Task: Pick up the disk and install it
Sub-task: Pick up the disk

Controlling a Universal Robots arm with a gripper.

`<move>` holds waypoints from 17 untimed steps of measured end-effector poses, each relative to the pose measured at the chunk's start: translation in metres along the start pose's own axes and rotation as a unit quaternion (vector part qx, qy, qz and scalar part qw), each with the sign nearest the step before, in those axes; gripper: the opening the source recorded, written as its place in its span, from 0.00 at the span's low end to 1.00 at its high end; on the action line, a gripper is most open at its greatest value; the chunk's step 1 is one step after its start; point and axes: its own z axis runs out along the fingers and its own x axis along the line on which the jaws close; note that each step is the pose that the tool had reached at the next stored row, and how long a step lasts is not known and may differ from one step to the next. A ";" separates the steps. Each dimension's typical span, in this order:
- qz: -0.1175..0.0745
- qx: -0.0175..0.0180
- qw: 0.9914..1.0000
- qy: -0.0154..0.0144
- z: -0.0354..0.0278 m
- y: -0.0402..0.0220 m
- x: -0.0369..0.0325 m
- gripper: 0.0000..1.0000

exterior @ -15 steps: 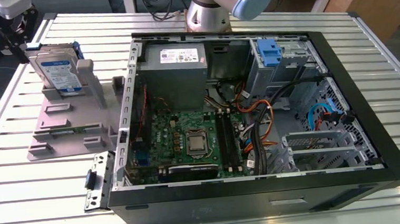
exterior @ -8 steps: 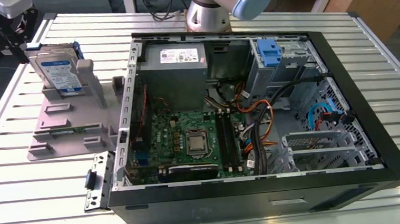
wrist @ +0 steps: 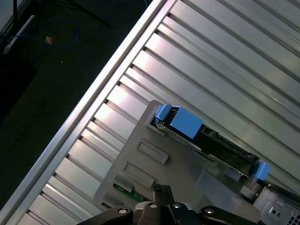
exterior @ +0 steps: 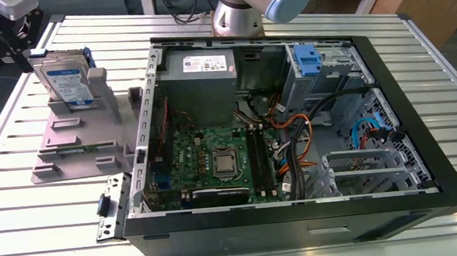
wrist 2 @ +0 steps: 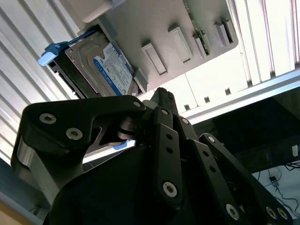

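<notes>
The disk (exterior: 66, 84), upright in the grey stand (exterior: 81, 147), is best approached squarely by the nearby hand (exterior: 13, 46), which is closed and empty.

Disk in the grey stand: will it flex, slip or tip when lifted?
The disk looks like a rigid metal slab, so probably stiff and heavy for its size. Its smooth metal faces may be slippery; the blue bracket likely grips better. Standing on edge in the grey stand, it could tip if nudged sideways.

One disk (exterior: 66, 82), one grey stand (exterior: 81, 147), one open computer case (exterior: 259, 228).
</notes>
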 end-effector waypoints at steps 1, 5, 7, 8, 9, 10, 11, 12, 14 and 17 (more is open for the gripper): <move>-0.002 0.000 1.000 0.000 0.0000 0.0000 0.0000 0.10; -0.011 0.000 1.000 0.000 0.0000 0.0000 0.0000 0.10; -0.015 0.000 1.000 0.001 0.0000 0.0000 0.0000 0.10; -0.016 0.000 1.000 0.001 0.0000 0.0000 0.0000 0.10; -0.018 0.000 1.000 0.001 0.0000 0.0000 0.0000 0.10; -0.020 0.000 1.000 0.001 0.0001 0.0000 0.0000 0.10; -0.022 0.000 1.000 0.001 0.0001 0.0000 0.0000 0.10; -0.024 0.000 1.000 0.001 0.0000 0.0000 0.0000 0.10; -0.027 0.000 1.000 0.001 0.0001 0.0000 0.0000 0.10; -0.033 0.000 0.999 0.001 0.0000 0.0000 0.0000 0.10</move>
